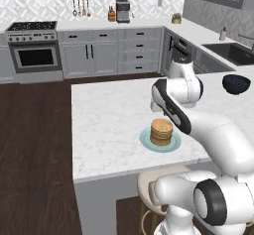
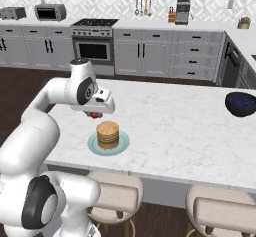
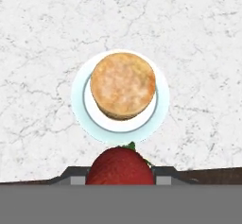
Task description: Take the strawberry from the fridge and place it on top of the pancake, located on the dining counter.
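The gripper [image 2: 94, 114] hangs above the dining counter [image 2: 190, 131], its jaws pressed in on the strawberry [image 3: 120, 167], which sits pinched between them. In the hand view the red fruit, with a bit of green leaf at its top, fills the lower middle, flanked by the dark finger tips [image 3: 71, 176]. In the right base view the strawberry appears as a small red spot under the white hand, held off the marble and just to the left of, and slightly above, the pancake [image 2: 108, 134].

The pancake is a short tan-brown stack resting on a pale teal plate [image 2: 123, 145], near the counter's front edge. In the hand view the stack lies just beyond the strawberry, its round top fully in sight and bare, the plate rim showing all around it. In the left base view the arm's forearm passes over the counter right beside the stack.

Below the counter's near edge stand two padded stools [image 2: 220, 213]. Farther along the marble, well apart from the plate, sits a dark blue bowl [image 2: 241, 104]. Beyond the counter, across the dark wood floor, grey cabinets line the wall with a stove [image 2: 92, 42], a microwave [image 2: 50, 12] and a coffee machine [image 2: 183, 12].
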